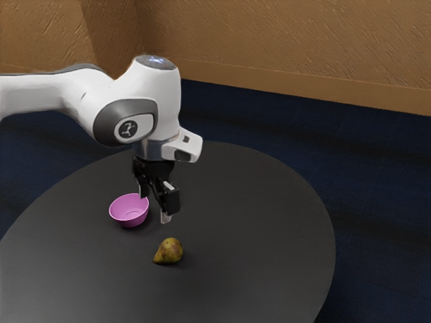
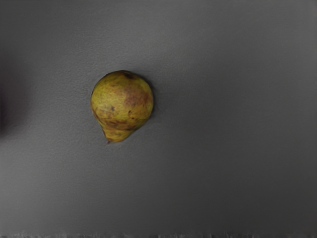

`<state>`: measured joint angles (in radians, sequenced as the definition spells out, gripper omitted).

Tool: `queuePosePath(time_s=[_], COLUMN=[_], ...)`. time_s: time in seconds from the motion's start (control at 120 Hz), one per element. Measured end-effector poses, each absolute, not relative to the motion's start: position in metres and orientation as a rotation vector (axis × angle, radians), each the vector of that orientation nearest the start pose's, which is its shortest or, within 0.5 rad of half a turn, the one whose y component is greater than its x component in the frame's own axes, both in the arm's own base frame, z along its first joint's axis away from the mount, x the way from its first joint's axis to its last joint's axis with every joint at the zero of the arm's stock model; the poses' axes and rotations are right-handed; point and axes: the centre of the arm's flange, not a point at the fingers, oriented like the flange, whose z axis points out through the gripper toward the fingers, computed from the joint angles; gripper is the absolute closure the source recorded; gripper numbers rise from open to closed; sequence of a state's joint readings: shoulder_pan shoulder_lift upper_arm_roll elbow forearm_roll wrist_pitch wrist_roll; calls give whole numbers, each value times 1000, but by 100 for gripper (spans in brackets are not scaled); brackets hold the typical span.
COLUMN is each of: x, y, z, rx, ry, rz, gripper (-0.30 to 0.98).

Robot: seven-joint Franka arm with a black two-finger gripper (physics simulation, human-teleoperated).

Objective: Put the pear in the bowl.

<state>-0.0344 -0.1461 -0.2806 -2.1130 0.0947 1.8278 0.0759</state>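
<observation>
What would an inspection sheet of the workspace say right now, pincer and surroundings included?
Surface: round, dark table
Job's things: pear lying on the table, outside the bowl; bowl pink, upright on the table
Clutter: nothing seen
Pincer: open, raised above the table, holding nothing
Cables: nothing seen
Surroundings: brown textured wall, dark blue floor
</observation>
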Motion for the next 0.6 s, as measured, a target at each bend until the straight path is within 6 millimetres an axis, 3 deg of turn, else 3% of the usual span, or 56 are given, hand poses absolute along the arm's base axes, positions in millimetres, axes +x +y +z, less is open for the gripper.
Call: queuePosePath(time_s=[0.058,0.158,0.283,0.425,0.6], x=[464,448,439,456,488], y=[-148,-131,-121,-117,-120], z=[452,406,363,340,330], rx=[-2914,-2907,-2915,-2938,-2951], ry=[633,634,686,758,848], rz=[247,344,337,251,163], gripper=[0,0,0,0,0])
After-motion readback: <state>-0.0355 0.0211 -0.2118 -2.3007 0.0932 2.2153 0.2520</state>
